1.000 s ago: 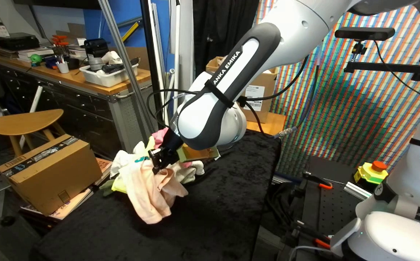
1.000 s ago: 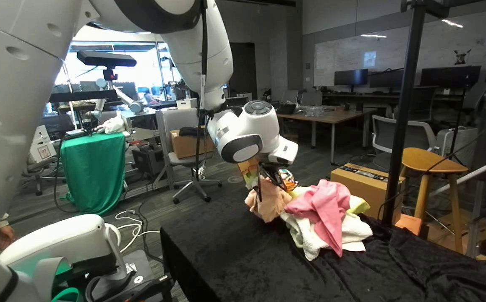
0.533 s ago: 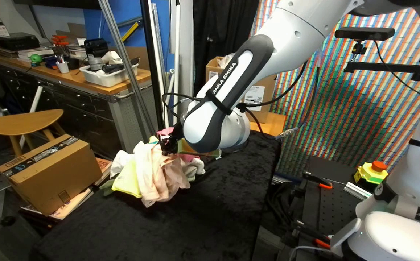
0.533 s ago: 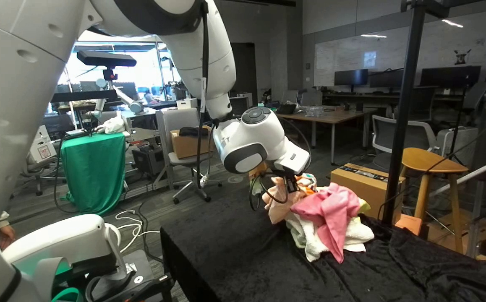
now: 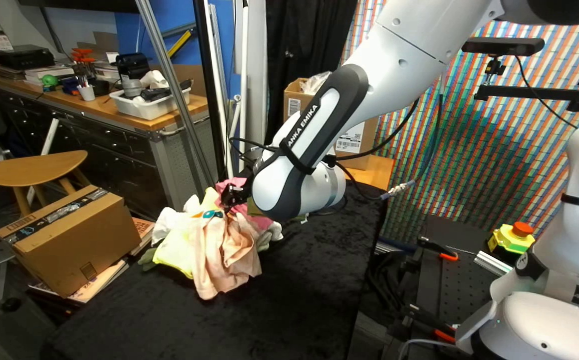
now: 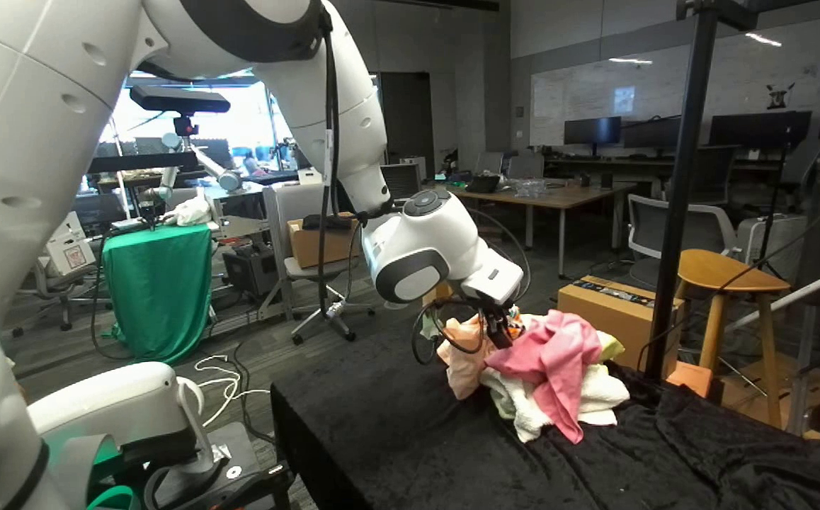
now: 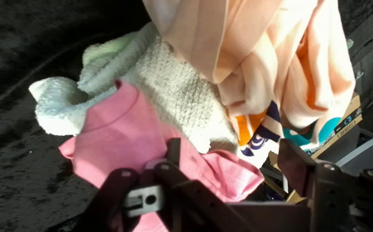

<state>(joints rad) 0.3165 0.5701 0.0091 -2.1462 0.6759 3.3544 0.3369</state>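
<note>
Now drawn off printed peach cloth, slumped on pile.
Still opening, with gripper spread apart near ungripped pink cloth.

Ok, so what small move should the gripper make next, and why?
I'd probably lift the gripper a little: in the wrist view its jaws stand open with no cloth visibly pinched, and the pink cloth and peach cloth lie close by, so moving sideways might drag them.
</note>
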